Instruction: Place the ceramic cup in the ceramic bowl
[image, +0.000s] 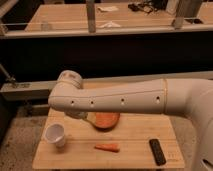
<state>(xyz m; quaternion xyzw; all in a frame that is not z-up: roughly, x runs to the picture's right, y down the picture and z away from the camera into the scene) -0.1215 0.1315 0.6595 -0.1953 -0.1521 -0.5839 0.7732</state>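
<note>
The white ceramic cup (55, 135) stands upright on the left part of the wooden table (140, 131). The orange-brown ceramic bowl (106, 120) sits near the table's middle, its far half covered by my white arm (115, 98), which stretches in from the right. My gripper (81, 115) is almost wholly hidden under the arm's bend; only a dark bit shows just left of the bowl, up and to the right of the cup. Nothing is held in it, and the cup stands free.
A small orange carrot (107, 147) lies in front of the bowl. A black remote-like object (157, 151) lies near the table's front right. A dark counter wall with a metal rail (30, 86) runs behind the table.
</note>
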